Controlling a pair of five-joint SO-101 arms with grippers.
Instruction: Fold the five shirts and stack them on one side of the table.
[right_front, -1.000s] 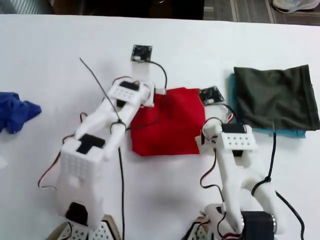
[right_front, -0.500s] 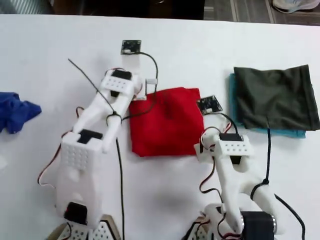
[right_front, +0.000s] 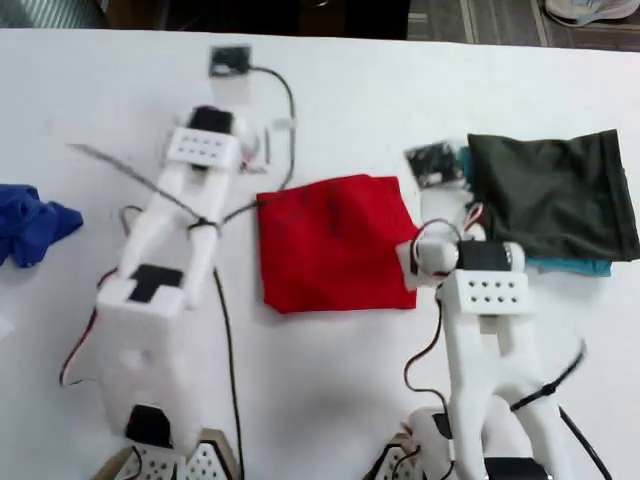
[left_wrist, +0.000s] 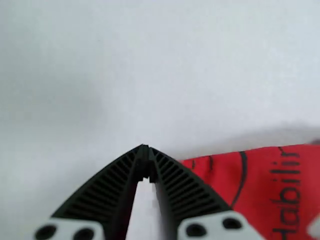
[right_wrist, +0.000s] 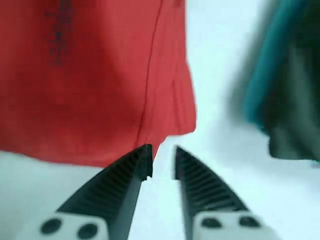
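Red shirt (right_front: 335, 240): folded to a rough square, flat at mid-table between the two arms. Just off its right-hand edge, right gripper (right_wrist: 162, 160), slightly parted, grasping nothing, tips over bare table (right_front: 330, 400). At the left edge, crumpled blue shirt (right_front: 30, 225), well apart from the rest. To the right, dark green shirt (right_front: 555, 195) folded atop a teal shirt (right_front: 570, 266), teal edge peeking out on the near side. Farther back, left of the red shirt, left gripper (left_wrist: 145, 152), clenched tip to tip on nothing, above white tabletop.
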